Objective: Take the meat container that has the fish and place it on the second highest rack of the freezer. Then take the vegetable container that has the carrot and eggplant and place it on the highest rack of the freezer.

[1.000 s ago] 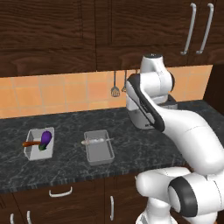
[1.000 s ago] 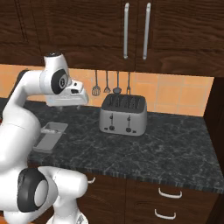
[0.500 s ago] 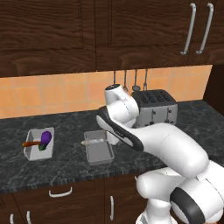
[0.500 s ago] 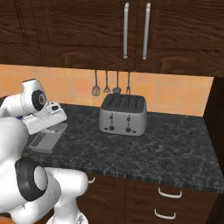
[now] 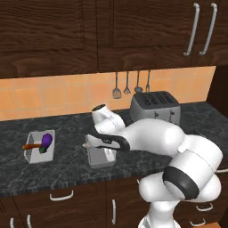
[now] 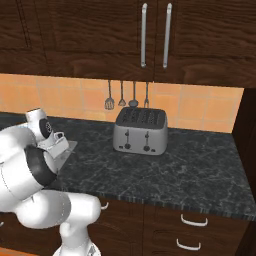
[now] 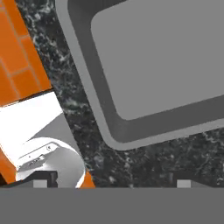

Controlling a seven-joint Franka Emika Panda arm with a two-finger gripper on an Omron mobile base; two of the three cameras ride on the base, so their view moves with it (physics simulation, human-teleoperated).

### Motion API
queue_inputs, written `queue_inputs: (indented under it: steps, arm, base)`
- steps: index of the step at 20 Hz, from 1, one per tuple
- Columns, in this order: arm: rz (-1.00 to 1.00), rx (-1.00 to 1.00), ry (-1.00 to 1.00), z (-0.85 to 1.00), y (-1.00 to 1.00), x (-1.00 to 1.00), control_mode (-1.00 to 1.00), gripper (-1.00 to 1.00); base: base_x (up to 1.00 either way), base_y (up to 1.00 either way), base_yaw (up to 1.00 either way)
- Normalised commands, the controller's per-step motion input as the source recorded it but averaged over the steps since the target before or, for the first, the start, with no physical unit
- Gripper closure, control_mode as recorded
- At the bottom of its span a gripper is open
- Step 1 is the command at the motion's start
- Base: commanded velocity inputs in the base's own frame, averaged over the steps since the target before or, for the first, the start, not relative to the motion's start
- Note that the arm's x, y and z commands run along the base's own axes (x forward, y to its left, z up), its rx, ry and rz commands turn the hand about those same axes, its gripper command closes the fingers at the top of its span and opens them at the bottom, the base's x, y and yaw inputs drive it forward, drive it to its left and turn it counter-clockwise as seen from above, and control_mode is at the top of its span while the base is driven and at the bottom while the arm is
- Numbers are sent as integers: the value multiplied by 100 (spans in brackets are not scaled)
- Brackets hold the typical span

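The arm bends low over the dark stone counter (image 5: 67, 169), its tool (image 7: 111, 183) hanging just above a grey tray (image 5: 100, 156) with the two tips spread wide apart and gripping nothing. From the hand camera the tray's (image 7: 153, 65) floor looks bare; I cannot tell where the fish is. Well to the left on the counter sits a second tray (image 5: 39, 147) holding the purple eggplant (image 5: 46, 140) and the orange carrot (image 5: 30, 146) side by side. A silver toaster (image 5: 155, 107) stands behind the arm, near the tiled wall.
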Motion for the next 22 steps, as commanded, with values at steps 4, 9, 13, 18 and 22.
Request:
queue_inputs:
  steps: [4, 9, 13, 18, 22]
  arm:
    - [9, 0, 15, -25, 52, 54, -100, -100]
    - [-4, 0, 3, -39, 52, 1, -100, -100]
    - [-11, 0, 0, -19, 28, -3, -100, -100]
    - [2, 8, 0, 4, 1, -48, -100, -100]
    - [13, 8, -4, 0, -4, -77, -100, -100]
  base:
    - [0, 0, 0]
    - [0, 0, 0]
    - [0, 0, 0]
    - [0, 0, 0]
    - [0, 0, 0]
